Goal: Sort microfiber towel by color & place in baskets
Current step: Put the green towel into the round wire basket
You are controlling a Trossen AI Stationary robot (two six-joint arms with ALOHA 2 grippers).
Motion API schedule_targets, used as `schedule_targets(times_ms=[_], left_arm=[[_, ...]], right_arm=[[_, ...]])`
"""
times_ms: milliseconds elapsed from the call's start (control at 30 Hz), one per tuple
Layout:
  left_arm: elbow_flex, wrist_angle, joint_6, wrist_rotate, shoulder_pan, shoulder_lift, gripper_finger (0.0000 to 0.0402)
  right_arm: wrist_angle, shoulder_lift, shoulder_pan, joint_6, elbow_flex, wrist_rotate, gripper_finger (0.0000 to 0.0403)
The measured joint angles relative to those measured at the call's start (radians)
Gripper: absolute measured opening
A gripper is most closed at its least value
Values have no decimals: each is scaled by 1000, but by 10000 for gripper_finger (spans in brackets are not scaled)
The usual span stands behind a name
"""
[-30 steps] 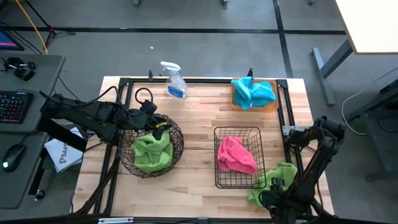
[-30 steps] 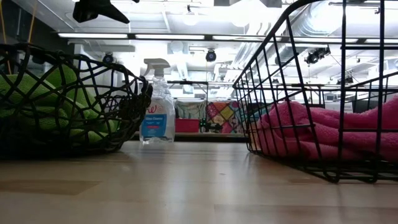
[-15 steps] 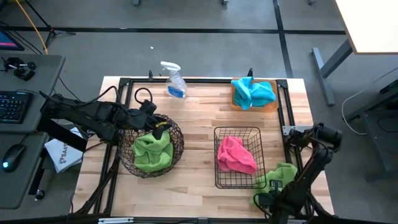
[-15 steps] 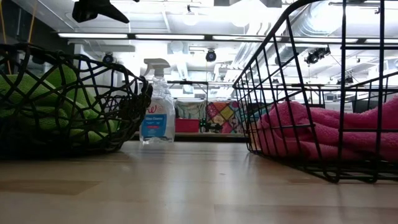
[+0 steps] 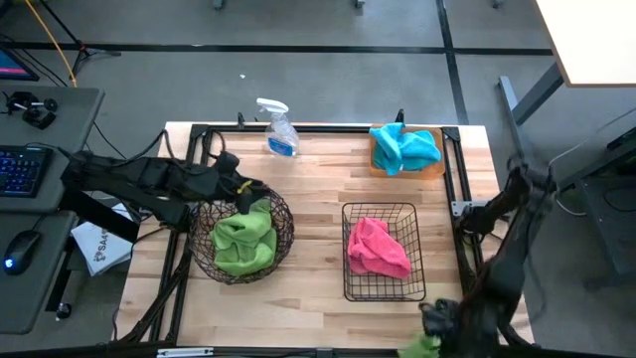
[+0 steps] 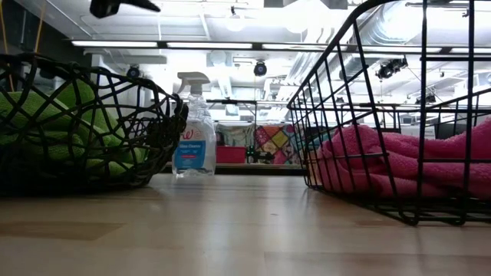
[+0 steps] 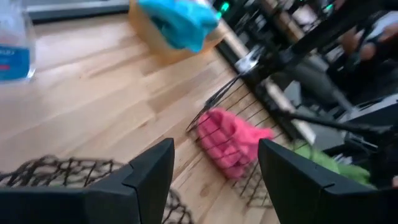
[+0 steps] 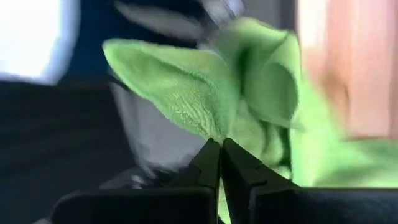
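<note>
A: Pale wooden tabletop in a black metal frame, grey floor all round, an office lit by ceiling strips behind. Take the square black wire-grid basket as the landmark. What lies around it?

B: A bright pink fuzzy cloth sits inside it. Well off to its left is the round dark-brown woven-wire bowl holding a lime green cloth. Beyond its far side, by the table's back corner, the shallow orange rectangular tray carries a turquoise blue cloth. A clear spray bottle with a blue label stands at the back edge.

A: And the arms?

B: The right gripper is off the table's near edge, just past the wire basket's near right corner. Its fingers are pinched tight on another lime green fuzzy cloth, which hangs bunched from the tips. The left gripper hovers over the far rim of the woven bowl, fingers spread, nothing between them.

A: So which step is this?

B: I'd judge pink and blue settled, and this last green cloth just lifted for carrying.

A: Next?

B: Probably a long reach across the wire basket to the woven bowl, high enough that the dangling cloth clears the basket's rim, then release above the green one. The left arm may need to clear away first.
</note>
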Motion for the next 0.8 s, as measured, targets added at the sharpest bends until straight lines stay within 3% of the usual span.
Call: schedule_targets(times_ms=[167, 300, 367, 533, 800], left_arm=[[0, 106, 71, -27, 9, -22, 220], [0, 201, 142, -27, 21, -37, 220], [0, 244, 175, -12, 21, -44, 220], [0, 321, 218, 70, 21, -71, 220], [0, 439, 276, 135, 20, -133, 220]], right_arm=[[2, -178, -116, -125, 116, 223, 2], [8, -284, -234, -379, 191, 422, 1], [31, -317, -303, -529, 218, 471, 1], [173, -344, -502, -868, 232, 430, 0], [455, -223, -797, -1131, 221, 171, 0]])
